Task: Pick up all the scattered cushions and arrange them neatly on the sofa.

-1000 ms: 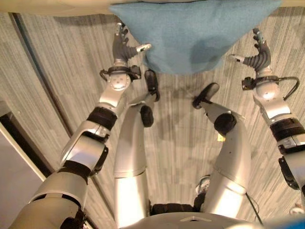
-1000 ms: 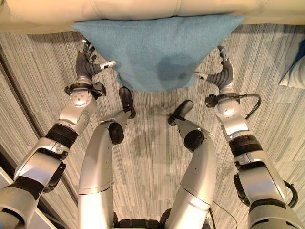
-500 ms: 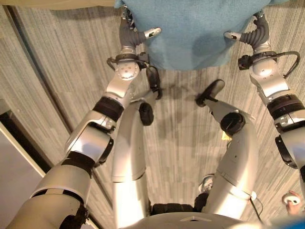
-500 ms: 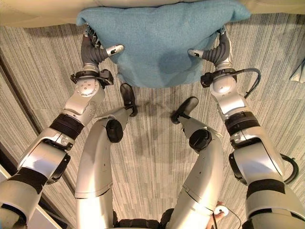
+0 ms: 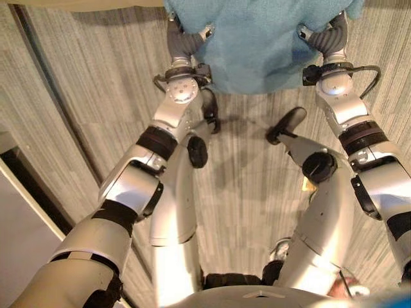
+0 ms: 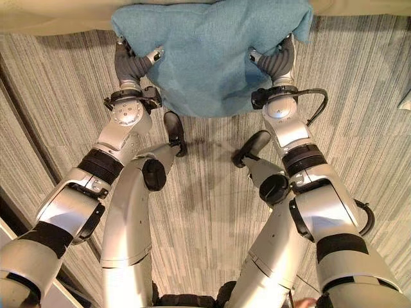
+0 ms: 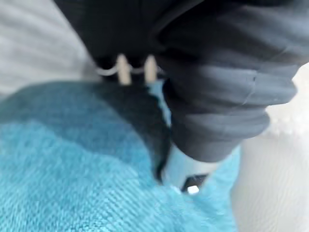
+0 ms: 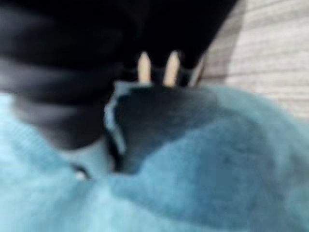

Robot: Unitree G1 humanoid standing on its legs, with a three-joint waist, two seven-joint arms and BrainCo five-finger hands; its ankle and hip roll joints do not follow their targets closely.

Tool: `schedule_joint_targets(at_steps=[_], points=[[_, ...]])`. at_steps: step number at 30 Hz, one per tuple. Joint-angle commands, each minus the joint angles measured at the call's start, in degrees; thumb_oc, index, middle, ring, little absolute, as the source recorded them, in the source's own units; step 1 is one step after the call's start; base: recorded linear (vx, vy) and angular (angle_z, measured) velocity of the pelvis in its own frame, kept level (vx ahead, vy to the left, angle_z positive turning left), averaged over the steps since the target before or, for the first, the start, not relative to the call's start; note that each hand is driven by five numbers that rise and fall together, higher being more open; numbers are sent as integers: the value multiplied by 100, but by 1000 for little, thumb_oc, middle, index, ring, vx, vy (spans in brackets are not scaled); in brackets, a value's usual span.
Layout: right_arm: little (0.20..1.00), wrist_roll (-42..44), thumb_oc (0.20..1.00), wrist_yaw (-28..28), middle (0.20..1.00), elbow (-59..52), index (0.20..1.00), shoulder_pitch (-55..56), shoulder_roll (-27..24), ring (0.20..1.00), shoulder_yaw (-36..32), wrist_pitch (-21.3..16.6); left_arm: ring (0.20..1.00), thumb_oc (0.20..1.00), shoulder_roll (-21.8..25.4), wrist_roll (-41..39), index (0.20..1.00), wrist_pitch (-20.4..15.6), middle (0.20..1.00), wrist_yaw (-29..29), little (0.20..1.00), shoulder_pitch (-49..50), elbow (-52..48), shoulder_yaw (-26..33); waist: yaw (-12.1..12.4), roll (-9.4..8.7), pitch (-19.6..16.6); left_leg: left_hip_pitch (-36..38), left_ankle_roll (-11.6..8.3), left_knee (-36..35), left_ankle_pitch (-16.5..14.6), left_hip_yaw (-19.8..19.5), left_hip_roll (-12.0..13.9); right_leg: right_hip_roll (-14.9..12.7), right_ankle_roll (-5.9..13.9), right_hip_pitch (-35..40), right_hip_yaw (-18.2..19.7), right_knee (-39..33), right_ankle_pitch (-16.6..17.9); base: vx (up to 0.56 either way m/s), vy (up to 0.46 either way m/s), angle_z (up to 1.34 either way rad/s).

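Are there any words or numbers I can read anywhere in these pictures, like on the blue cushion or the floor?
No, there are none to read.
The blue cushion is plain cloth with no label showing.
The sofa edge behind it is plain too.
The striped floor has only lines, no letters or numbers.
The left hand and the right hand, pressed into the cushion's two sides, carry no readable print.

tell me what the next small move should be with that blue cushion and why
Probably lift the blue cushion a little and carry it forward onto the sofa. The left hand and right hand press in on its two sides, thumbs dug into the fabric, so it looks held. It hangs partly over the grey carpet, at the sofa's front edge, rather than fully on the seat.
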Motion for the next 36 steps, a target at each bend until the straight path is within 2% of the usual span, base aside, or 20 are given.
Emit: schedule_joint_targets(at_steps=[1, 3, 6, 11, 13, 16, 17, 19, 22, 24, 26, 27, 28, 29, 30, 31, 32, 36], points=[[200, -232, 200, 339, 200, -873, 200, -844, 525, 200, 501, -489, 200, 200, -165, 247, 200, -291, 200, -176, 200, -226, -732, -151, 102, 309, -247, 216, -901, -938, 908, -704, -174, -344, 1108, 345, 899, 243, 11, -20, -37, 1], [200, -331, 200, 508, 200, -1021, 200, -821, 263, 200, 634, -451, 200, 200, 43, 256, 200, -326, 200, -361, 200, -158, -946, -175, 137, 316, -328, 428, -944, -1177, 983, -763, -151, -235, 1119, 634, 758, 34, 18, -43, -50, 2], [200, -373, 200, 490, 200, -1250, 200, -575, 112, 200, 497, -442, 200, 200, 48, 74, 200, -411, 200, -407, 200, -9, -1132, -80, 144, 291, -399, 747, -981, -1509, 1066, -807, -127, -120, 1156, 1059, 551, -280, 49, -51, -67, 4], [200, -520, 200, 435, 200, -1798, 200, 187, 138, 200, 127, -485, 200, 200, 93, 172, 200, -426, 200, -470, 200, 406, -1553, -10, 149, 262, -547, 1435, -1032, -2142, 1197, -855, -71, 43, 1209, 1878, 149, -877, 129, -44, -47, 2], [200, -638, 200, 475, 200, -2089, 200, 550, 207, 200, -4, -471, 200, 200, -35, 127, 200, -440, 200, -536, 200, 750, -1737, 37, 157, 237, -628, 1809, -1055, -2399, 1245, -871, -15, 128, 1240, 2316, -32, -1169, 191, -22, -30, 1], [200, -857, 200, 657, 200, -2566, 200, 1629, 342, 200, -228, -483, 200, 200, -123, 255, 200, -428, 200, -794, 200, 1777, -2309, 102, 219, 193, -813, 2897, -1145, -3059, 1364, -873, 92, 268, 1308, 3479, -388, -1884, 311, -28, -38, 2], [200, -868, 200, 658, 200, -2592, 200, 1676, 350, 200, -234, -476, 200, 200, -122, 260, 200, -424, 200, -796, 200, 1820, -2330, 95, 222, 200, -804, 2960, -1148, -3098, 1377, -876, 94, 281, 1310, 3551, -410, -1925, 324, 0, 0, 0], [200, -974, 200, 779, 200, -2839, 200, 2215, 403, 200, -279, -532, 200, 200, -50, 385, 200, -439, 200, -999, 200, 2313, -2595, 43, 264, 162, -934, 3652, -1211, -3476, 1472, -783, 85, 401, 1365, 4334, -671, -2417, 447, 38, -10, -2], [200, -1082, 200, 897, 200, -3048, 200, 2620, 412, 200, -286, -556, 200, 200, 26, 512, 200, -401, 200, -1179, 200, 2734, -2733, 32, 300, 151, -1012, 4231, -1255, -3813, 1540, -724, 85, 509, 1395, 5023, -872, -2875, 541, 77, -21, -5], [200, -1056, 200, 1007, 200, -3353, 200, 3435, 637, 200, -433, -638, 200, 200, -22, 601, 200, -404, 200, -1448, 200, 3490, -2914, 80, 292, 129, -1131, 5419, -1293, -4168, 1511, -570, 34, 693, 1501, 6451, -1196, -3705, 756, 190, -5, -4], [200, -994, 200, 1044, 200, -3404, 200, 3629, 737, 200, -452, -669, 200, 200, -43, 639, 200, -408, 200, -1495, 200, 3624, -2956, 54, 278, 115, -1160, 5715, -1288, -4230, 1480, -528, -24, 749, 1528, 6817, -1235, -3904, 817, 139, 43, 5], [200, -980, 200, 1089, 200, -3464, 200, 3856, 764, 200, -516, -677, 200, 200, -15, 658, 200, -397, 200, -1550, 200, 3766, -3017, 74, 283, 103, -1175, 5946, -1273, -4248, 1439, -475, -14, 752, 1568, 7125, -1326, -4056, 871, 269, 147, 12], [200, -941, 200, 1189, 200, -3576, 200, 4233, 946, 200, -554, -688, 200, 200, -81, 614, 200, -372, 200, -1643, 200, 4122, -3104, 95, 264, 80, -1300, 6459, -1149, -4383, 1261, -352, -123, 691, 1712, 7537, -1385, -4130, 1041, 281, 144, 7], [200, -972, 200, 1196, 200, -3541, 200, 4318, 957, 200, -567, -692, 200, 200, -79, 628, 200, -366, 200, -1694, 200, 4192, -3112, 91, 225, 55, -1345, 6641, -1097, -4397, 1184, -305, -201, 632, 1801, 7676, -1325, -4060, 1244, 215, 237, 5], [200, -989, 200, 1216, 200, -3541, 200, 4397, 1023, 200, -563, -682, 200, 200, -114, 597, 200, -349, 200, -1723, 200, 4319, -3090, 112, 166, 54, -1372, 6848, -939, -4513, 1217, -209, -293, 551, 1827, 7743, -1307, -3999, 1593, 72, 142, 8], [200, -990, 200, 1215, 200, -3544, 200, 4403, 1025, 200, -560, -681, 200, 200, -113, 597, 200, -349, 200, -1724, 200, 4326, -3093, 114, 169, 44, -1350, 6891, -932, -4537, 1222, -196, -311, 535, 1839, 7767, -1295, -3998, 1597, 96, 236, 11], [200, -987, 200, 1249, 200, -3593, 200, 4524, 1054, 200, -546, -663, 200, 200, -84, 521, 200, -349, 200, -1768, 200, 4557, -3142, 169, 88, 81, -1391, 7237, -799, -4662, 1157, -106, -405, 512, 1936, 7780, -1048, -3659, 1979, 132, 188, 9], [200, -984, 200, 1365, 200, -3658, 200, 4742, 1044, 200, -608, -631, 200, 200, 18, 557, 200, -301, 200, -1827, 200, 4854, -3241, 333, 70, 181, -1479, 7711, -667, -4977, 1108, 66, -485, 646, 1946, 7746, -856, -3223, 1935, 129, 155, -17]])
